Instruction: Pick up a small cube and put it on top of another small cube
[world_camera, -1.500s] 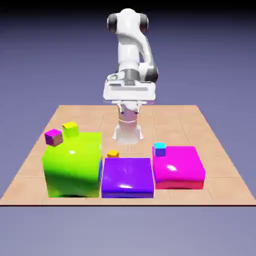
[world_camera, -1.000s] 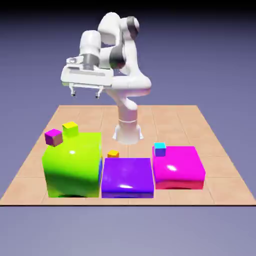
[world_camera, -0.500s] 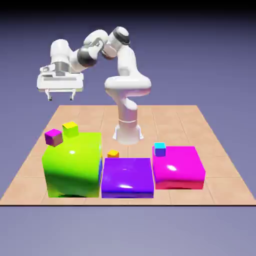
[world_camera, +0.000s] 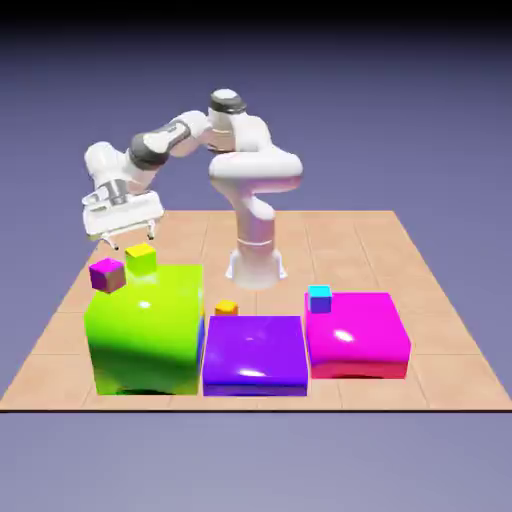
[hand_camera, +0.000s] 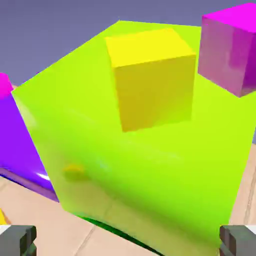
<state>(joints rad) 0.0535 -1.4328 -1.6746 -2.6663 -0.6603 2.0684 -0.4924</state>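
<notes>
The small cube (world_camera: 226, 308), orange with a yellow top, sits on the table behind the purple block (world_camera: 255, 354), between the big blocks. My gripper (world_camera: 126, 243) hangs open and empty at the exterior view's left, just above the yellow-and-green small cube (world_camera: 141, 258) on the big green block (world_camera: 146, 330). In the hand view that yellow cube (hand_camera: 152, 77) fills the upper middle, far ahead of my gripper (hand_camera: 128, 242); the grey fingertips (hand_camera: 17, 240) stand wide apart with nothing between them.
A magenta small cube (world_camera: 107, 274) stands beside the yellow one on the green block (hand_camera: 150, 170), and shows as the magenta cube (hand_camera: 232, 47) in the hand view. A cyan small cube (world_camera: 320, 298) rests at the back corner of the pink block (world_camera: 357, 335).
The arm has swung from the table's middle to the exterior view's left and come down over the green block. The gripper stayed open. No cube has moved.
</notes>
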